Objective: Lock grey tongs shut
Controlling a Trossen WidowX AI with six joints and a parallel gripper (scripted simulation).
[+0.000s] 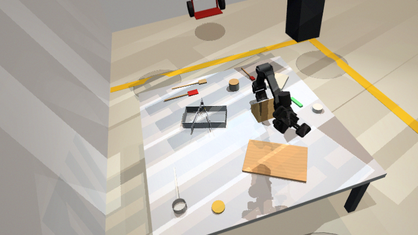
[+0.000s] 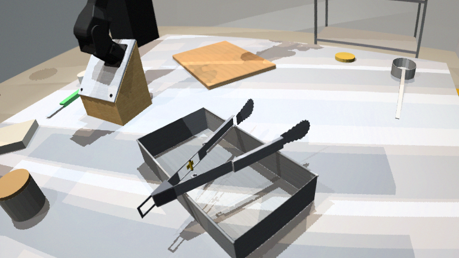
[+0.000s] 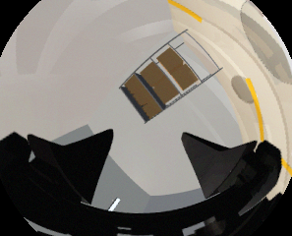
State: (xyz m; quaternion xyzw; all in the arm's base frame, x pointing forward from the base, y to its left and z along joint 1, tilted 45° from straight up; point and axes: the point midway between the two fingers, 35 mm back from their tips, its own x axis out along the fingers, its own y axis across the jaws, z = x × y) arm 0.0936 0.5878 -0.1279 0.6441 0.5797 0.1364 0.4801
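The grey tongs (image 1: 202,104) (image 2: 257,154) lie spread open across the roasting tin (image 1: 219,125) (image 2: 277,221). Their hinge end, with a wire loop, reaches over one long wall, and their serrated tips stick out past the opposite wall. A small brass cross piece (image 2: 189,165) shows between the legs near the hinge. The wooden board (image 1: 277,166) (image 2: 223,69) lies flat on the table with nothing on it. My gripper (image 1: 293,127) (image 3: 148,135) is open and empty, raised high and away from the tongs. It is out of frame in the exterior view.
The arm stands on a wooden block (image 1: 263,112) (image 2: 135,96) beside tin and board. A lidded canister (image 1: 233,84) (image 2: 21,197) and red spatula (image 1: 192,92) are behind the tin. A green-handled knife (image 1: 296,101) (image 2: 69,98), yellow disc (image 1: 217,206) (image 2: 345,57) and handled ring (image 1: 179,210) lie farther off.
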